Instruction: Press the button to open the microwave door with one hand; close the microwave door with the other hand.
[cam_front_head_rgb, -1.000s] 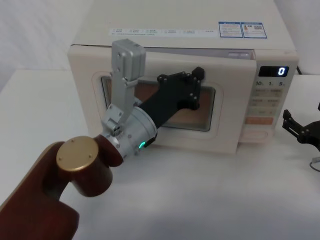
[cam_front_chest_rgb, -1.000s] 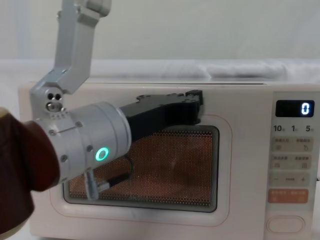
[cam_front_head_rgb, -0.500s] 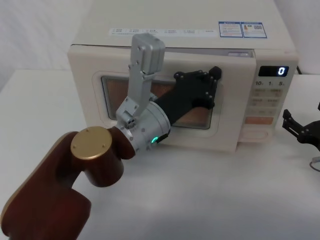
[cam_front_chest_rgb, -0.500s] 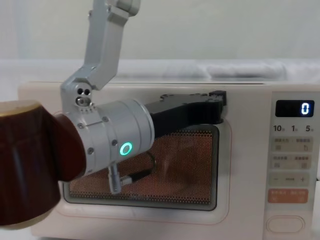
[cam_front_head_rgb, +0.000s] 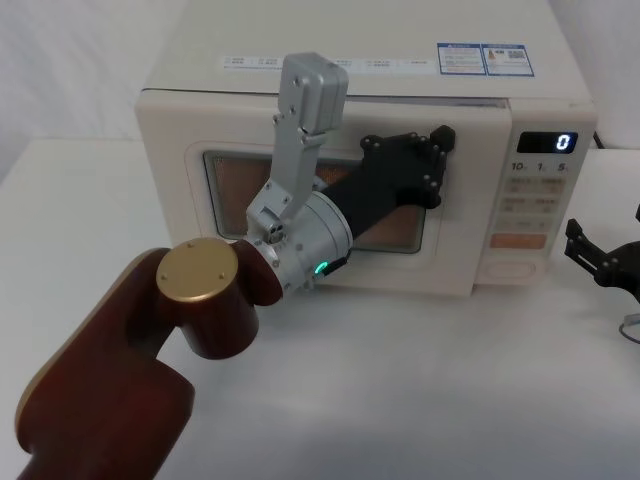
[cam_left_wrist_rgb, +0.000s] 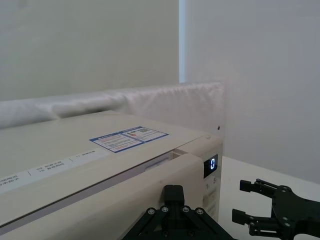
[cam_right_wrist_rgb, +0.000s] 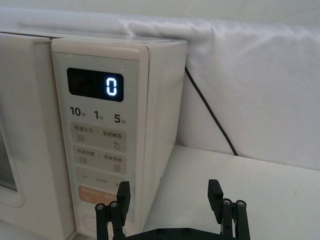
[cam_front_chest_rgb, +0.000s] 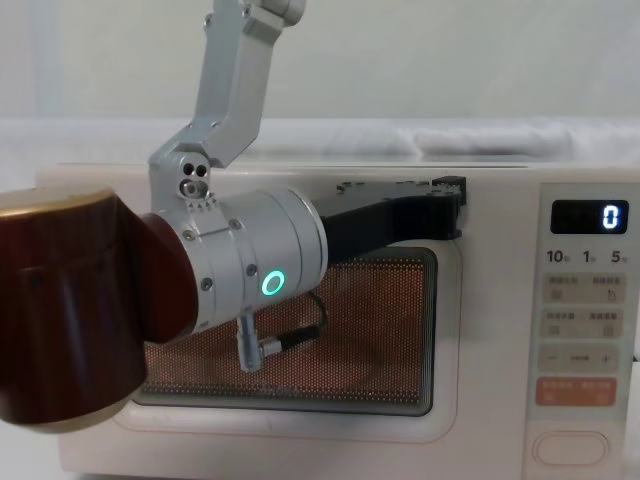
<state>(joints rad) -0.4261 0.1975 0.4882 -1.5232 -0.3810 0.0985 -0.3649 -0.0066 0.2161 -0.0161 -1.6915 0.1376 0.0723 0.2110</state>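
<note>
Left gripper (cam_front_head_rgb: 425, 165) is leaning on the microwave door (cam_front_head_rgb: 470, 220), finger spread untellable; rigid hinged panel, probably pushing best near its free edge.

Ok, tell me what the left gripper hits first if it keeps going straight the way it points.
Most likely the microwave door: the left gripper points at the door's upper right part, near the edge by the control panel. It looks about in contact already, though depth is unclear.

The left claw (cam_front_head_rgb: 430, 160) has slid rightward along the microwave door (cam_front_head_rgb: 465, 240), pressing it from ajar to nearly flush; a thin gap remains at the door's top right.
</note>
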